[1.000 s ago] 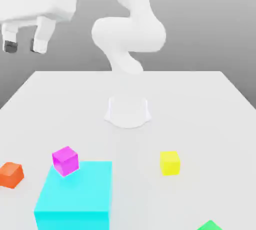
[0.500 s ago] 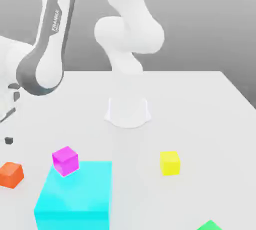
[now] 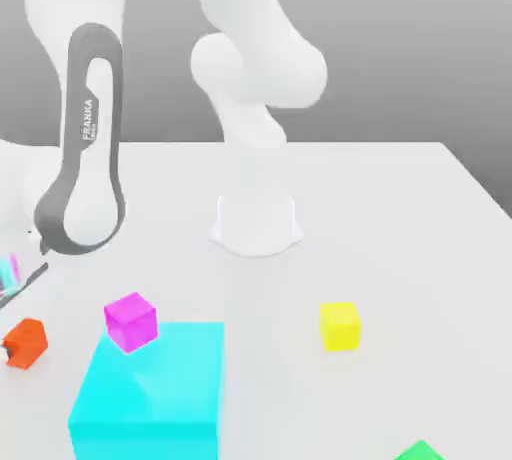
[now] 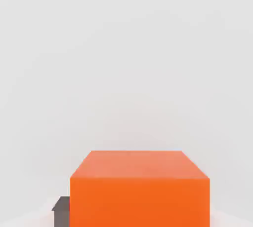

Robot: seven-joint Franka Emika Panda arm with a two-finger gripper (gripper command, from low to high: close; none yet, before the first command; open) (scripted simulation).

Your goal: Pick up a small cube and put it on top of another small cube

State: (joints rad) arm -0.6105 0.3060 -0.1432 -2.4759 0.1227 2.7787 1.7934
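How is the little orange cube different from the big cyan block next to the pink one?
The orange-red cube is small; the cyan block is far bigger. The orange-red cube sits turned at the table's edge on the exterior view's left, in the gripper; the cyan block stands free, with the magenta cube at its corner. Both are plain, single-coloured boxes.

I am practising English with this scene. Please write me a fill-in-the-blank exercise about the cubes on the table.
1. The magenta cube touches a corner of the big ____ block.
2. In the hand view, the cube right in front of the camera is ____.
3. In the exterior view, the yellow cube lies to the ____ of the magenta cube.
4. The orange cube lies near the exterior view's ____ edge.

Missing words: cyan; orange; right; left
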